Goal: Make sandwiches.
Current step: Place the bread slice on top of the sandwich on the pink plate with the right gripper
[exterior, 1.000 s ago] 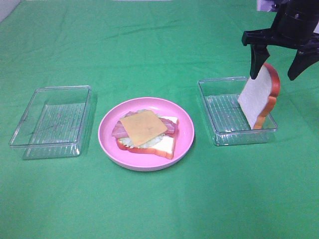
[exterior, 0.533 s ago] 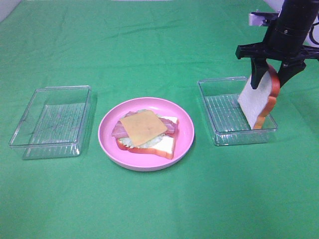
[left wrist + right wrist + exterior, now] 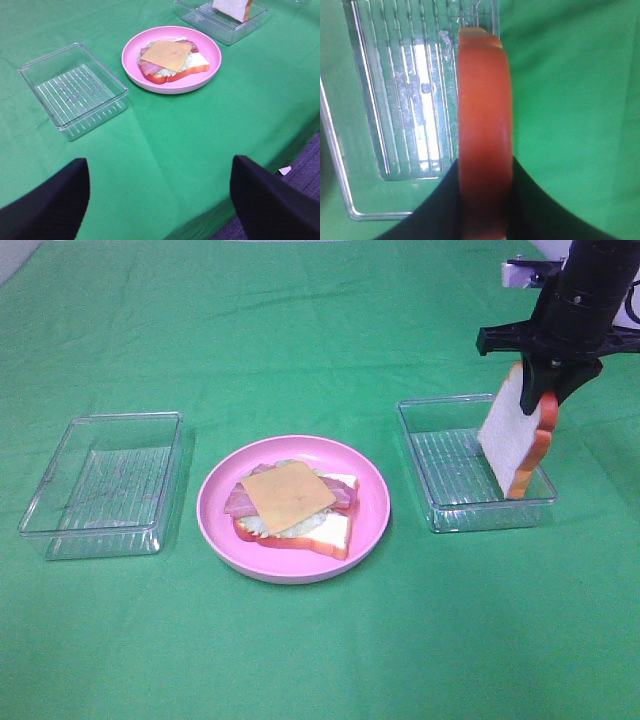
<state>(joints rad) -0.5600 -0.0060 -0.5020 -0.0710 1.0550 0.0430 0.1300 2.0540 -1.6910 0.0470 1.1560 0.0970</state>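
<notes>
At about 2 o'clock from the pink plate (image 3: 293, 508), the right gripper (image 3: 541, 392) is now pinching the top of the bread slice (image 3: 517, 430); a second ago its fingers were standing wide apart over that slice, so they have been closing in. Slice is now sitting more upright, lower edge still inside the right clear tray (image 3: 474, 478). Right wrist view is showing the orange crust edge squeezed between both black fingers (image 3: 535, 205), one on each face, touching.

Counts: two clear trays, one plate, one loose bread slice, one partly built sandwich (image 3: 294, 508). Sandwich is lying on the plate, cheese on top, bacon and lettuce under it, bread at the base.

Left clear tray (image 3: 102, 483) is sitting at 9 o'clock from the plate. Left gripper (image 3: 159, 202) is hanging spread wide, holding nothing, well apart from everything, unchanged.
</notes>
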